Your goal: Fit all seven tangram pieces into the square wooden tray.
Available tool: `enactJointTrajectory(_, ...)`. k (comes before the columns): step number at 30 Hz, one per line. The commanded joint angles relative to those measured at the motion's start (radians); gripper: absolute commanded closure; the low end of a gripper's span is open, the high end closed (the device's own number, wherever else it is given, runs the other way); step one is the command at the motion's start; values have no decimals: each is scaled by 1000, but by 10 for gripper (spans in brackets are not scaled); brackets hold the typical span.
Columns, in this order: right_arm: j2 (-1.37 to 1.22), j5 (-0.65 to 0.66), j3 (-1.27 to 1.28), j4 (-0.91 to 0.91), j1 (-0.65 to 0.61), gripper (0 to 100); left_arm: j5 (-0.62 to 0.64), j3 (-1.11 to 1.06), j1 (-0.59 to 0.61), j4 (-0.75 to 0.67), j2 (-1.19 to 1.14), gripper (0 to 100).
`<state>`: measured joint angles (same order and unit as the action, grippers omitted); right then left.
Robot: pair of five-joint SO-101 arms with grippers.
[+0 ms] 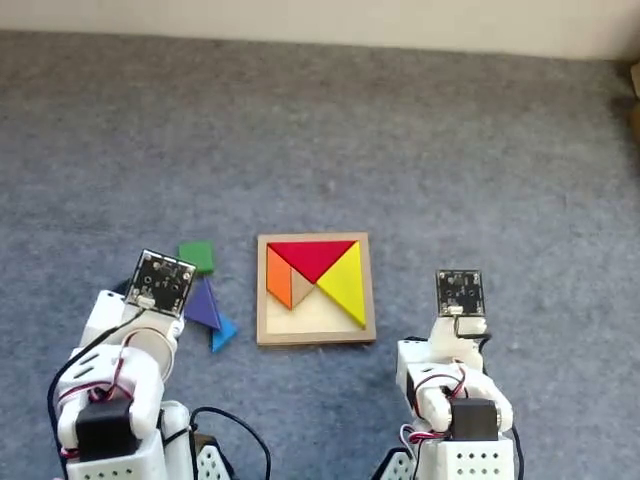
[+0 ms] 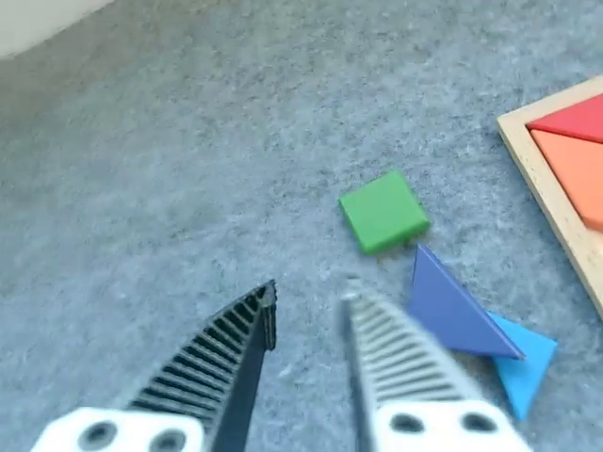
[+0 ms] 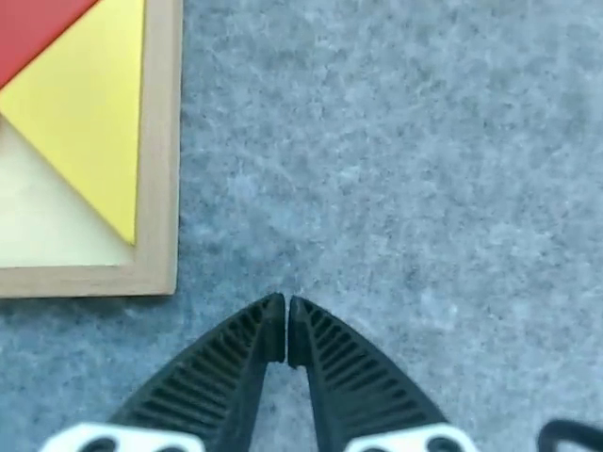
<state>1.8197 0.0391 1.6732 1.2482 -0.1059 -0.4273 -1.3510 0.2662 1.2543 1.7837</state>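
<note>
Left pincer (image 2: 311,301): fingers parted a moderate way, nothing between them; it hangs over the carpet near the loose pieces.
Right pincer (image 3: 285,325): tips closed together, empty, near a tray corner.
Loose pieces: green square (image 1: 198,256), dark blue triangle (image 1: 205,305) and light blue triangle (image 1: 222,333), lower left of the high view; the two blues touch.
Tray (image 1: 262,300): centre of the high view, holding the red triangle (image 1: 312,255), yellow triangle (image 1: 347,285), orange piece (image 1: 278,275) and small tan triangle (image 1: 301,292).
Progress: we judge four of seven seated and three left; bare wood remains along the tray's lower part.
Surface: grey-blue carpet (image 1: 450,150).
Room: pale strip (image 1: 300,15) along the top edge, probably a wall.
</note>
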Motion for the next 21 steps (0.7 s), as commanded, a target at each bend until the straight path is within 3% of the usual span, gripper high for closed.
enactJointTrajectory(1,18,9,119,4,15,981,71,105,19,37,7,755)
enactJointTrajectory(6,18,9,119,4,15,981,78,193,12,29,-205,756)
enactJointTrajectory(13,18,9,119,4,15,981,83,430,10,29,-722,755)
enactJointTrajectory(21,18,9,119,4,15,981,226,740,-10,18,-1328,754)
